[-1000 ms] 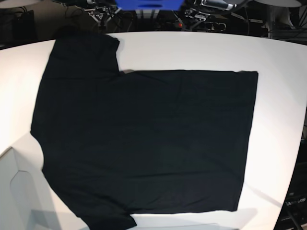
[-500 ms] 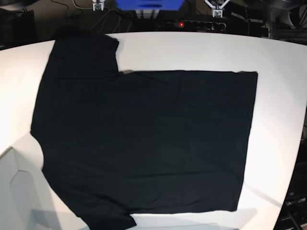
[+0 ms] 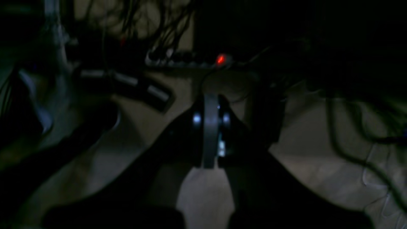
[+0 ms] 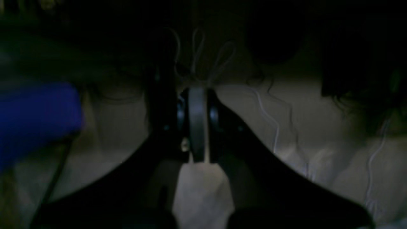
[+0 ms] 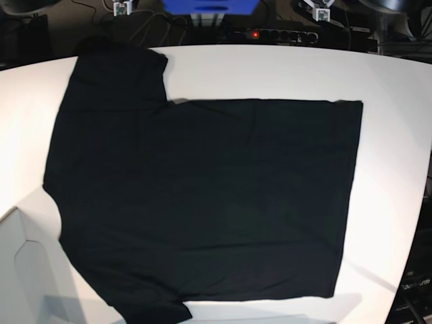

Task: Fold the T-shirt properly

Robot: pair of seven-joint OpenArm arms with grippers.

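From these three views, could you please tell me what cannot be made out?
- T-shirt: base view cuts off its lower sleeve at the bottom edge; any print side faces down.
- Left hand: wrist view too dark and blurred to judge its finish.
- Right hand: equally dark.

A matt black cloth is seen in the T-shirt [image 5: 202, 202], its surface soft, plain and only faintly creased. The table [image 5: 283, 71] under it is shown as a smooth white top with a dull sheen. At twelve o'clock beyond the table, a glossy blue plastic-looking box [image 5: 209, 7] is seen. The wrist views are too dark for finishes to be judged.
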